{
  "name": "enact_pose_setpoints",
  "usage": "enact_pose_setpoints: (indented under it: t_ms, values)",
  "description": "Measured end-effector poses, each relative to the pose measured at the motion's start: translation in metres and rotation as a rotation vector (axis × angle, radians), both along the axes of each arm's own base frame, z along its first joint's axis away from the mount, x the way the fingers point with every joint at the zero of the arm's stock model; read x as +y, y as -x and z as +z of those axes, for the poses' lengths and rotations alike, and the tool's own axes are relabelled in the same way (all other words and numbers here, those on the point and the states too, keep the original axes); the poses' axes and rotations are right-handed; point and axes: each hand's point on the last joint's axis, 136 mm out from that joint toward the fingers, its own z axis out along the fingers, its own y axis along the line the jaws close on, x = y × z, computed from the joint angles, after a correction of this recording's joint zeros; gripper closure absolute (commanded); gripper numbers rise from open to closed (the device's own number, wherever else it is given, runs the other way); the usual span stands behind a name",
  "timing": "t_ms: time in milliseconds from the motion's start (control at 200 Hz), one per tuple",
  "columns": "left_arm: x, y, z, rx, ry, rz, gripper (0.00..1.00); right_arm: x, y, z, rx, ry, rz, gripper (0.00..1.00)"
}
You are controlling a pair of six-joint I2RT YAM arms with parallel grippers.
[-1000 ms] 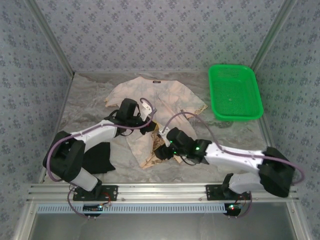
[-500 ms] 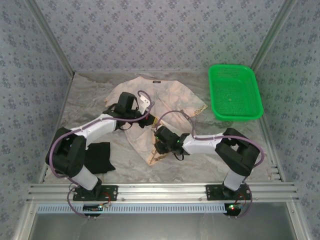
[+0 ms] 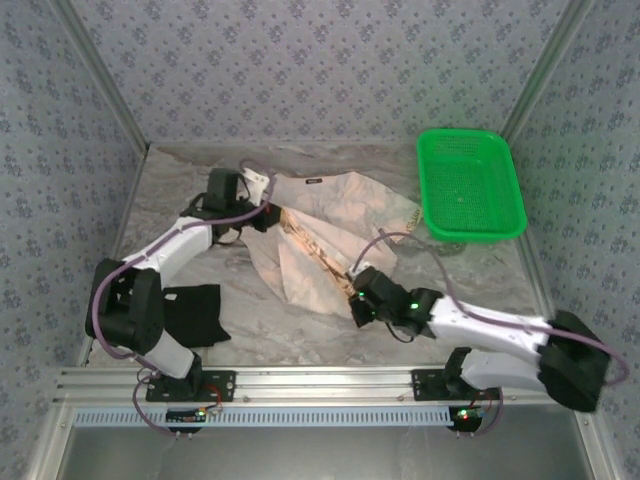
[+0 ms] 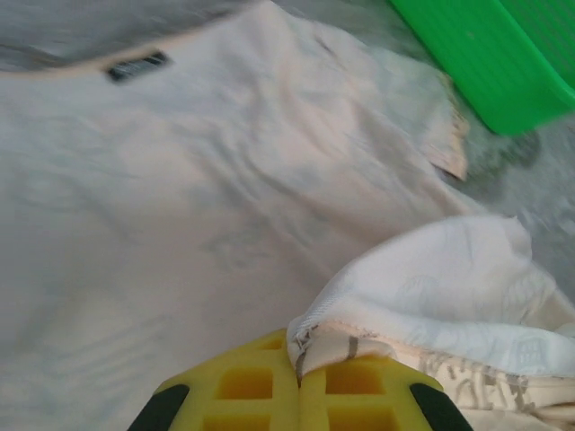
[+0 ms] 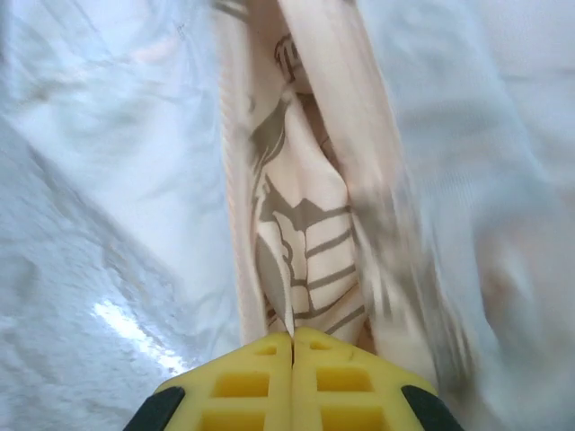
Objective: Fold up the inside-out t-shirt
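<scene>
The inside-out t-shirt (image 3: 335, 225) lies mid-table as a peach-tan heap, pale reverse up, with a dark neck label (image 3: 312, 182) at its far edge. My left gripper (image 3: 272, 214) is at its left side, shut on a stitched hem fold (image 4: 359, 337). In the left wrist view the pale shirt back (image 4: 207, 189) and the label (image 4: 137, 66) spread out ahead. My right gripper (image 3: 353, 293) is at the shirt's near corner, shut on a fold showing the dark printed side (image 5: 305, 215). A ridge of fabric runs stretched between the two grippers.
A green basket (image 3: 427, 200) stands at the back right, close to the shirt's right sleeve (image 3: 405, 212). A folded black garment (image 3: 195, 312) lies near the left arm's base. Bare marbled table (image 3: 480, 270) stretches right of the shirt. Patterned walls enclose three sides.
My right gripper moved right and down and closed on the shirt's near edge. My left gripper carried its hem back and to the left. The shirt is now drawn out between them.
</scene>
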Motion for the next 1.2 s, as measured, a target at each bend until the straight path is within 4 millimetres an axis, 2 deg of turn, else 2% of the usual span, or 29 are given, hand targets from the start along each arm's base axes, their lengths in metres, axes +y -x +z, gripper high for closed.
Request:
enact_pose_setpoints:
  t_ms: [65, 115, 160, 225, 275, 305, 330, 365, 400, 460, 520, 605, 685, 785, 885, 955, 1019, 1204]
  values:
    - [0.030, -0.018, 0.006, -0.001, 0.003, 0.100, 1.00, -0.023, -0.011, 0.026, -0.043, -0.076, -0.089, 1.00]
    - [0.059, -0.030, 0.004, 0.006, 0.007, 0.193, 1.00, -0.044, -0.022, 0.037, -0.062, -0.115, -0.174, 1.00]
    - [0.087, -0.036, -0.004, 0.023, 0.017, 0.281, 1.00, -0.063, -0.030, 0.039, -0.065, -0.133, -0.247, 1.00]
    - [0.120, -0.034, -0.025, 0.067, 0.019, 0.384, 0.87, -0.084, -0.036, 0.034, -0.048, -0.141, -0.319, 1.00]
    - [0.131, -0.025, -0.045, 0.118, 0.020, 0.423, 0.85, -0.087, -0.036, 0.029, -0.018, -0.139, -0.326, 1.00]
    - [0.130, -0.019, -0.054, 0.141, 0.015, 0.422, 0.84, -0.086, -0.034, 0.024, 0.003, -0.133, -0.319, 1.00]
    - [0.126, -0.014, -0.059, 0.157, 0.011, 0.413, 0.82, -0.085, -0.033, 0.019, 0.022, -0.123, -0.311, 1.00]
    - [0.119, -0.009, -0.065, 0.175, 0.005, 0.394, 0.73, -0.083, -0.031, 0.011, 0.052, -0.105, -0.303, 0.98]
    - [0.110, -0.006, -0.067, 0.181, -0.001, 0.369, 0.61, -0.082, -0.028, 0.004, 0.080, -0.084, -0.293, 0.91]
    - [0.094, -0.002, -0.067, 0.181, 0.000, 0.327, 0.56, -0.079, -0.023, -0.007, 0.122, -0.057, -0.274, 0.72]
    - [0.077, 0.004, -0.067, 0.189, 0.003, 0.285, 0.46, -0.077, -0.019, -0.013, 0.144, -0.034, -0.244, 0.64]
    - [0.054, 0.018, -0.069, 0.212, -0.013, 0.218, 0.46, -0.070, -0.012, -0.013, 0.150, -0.015, -0.177, 0.55]
    - [0.035, 0.036, -0.069, 0.240, -0.046, 0.156, 0.47, -0.059, -0.012, 0.002, 0.131, -0.020, -0.106, 0.51]
    - [0.011, 0.055, -0.056, 0.229, -0.071, 0.067, 0.48, -0.039, -0.025, 0.029, 0.091, -0.049, -0.040, 0.46]
    - [-0.018, 0.072, -0.042, 0.153, -0.103, -0.063, 0.47, -0.009, -0.043, 0.041, 0.065, -0.044, 0.027, 0.43]
    - [-0.035, 0.085, -0.039, 0.094, -0.134, -0.169, 0.48, 0.012, -0.054, 0.036, 0.056, -0.019, 0.085, 0.42]
    - [-0.045, 0.091, -0.038, 0.046, -0.156, -0.242, 0.48, 0.025, -0.062, 0.022, 0.069, 0.010, 0.131, 0.42]
    - [-0.047, 0.079, -0.031, -0.121, -0.194, -0.320, 0.48, 0.038, -0.075, -0.018, 0.132, 0.077, 0.210, 0.43]
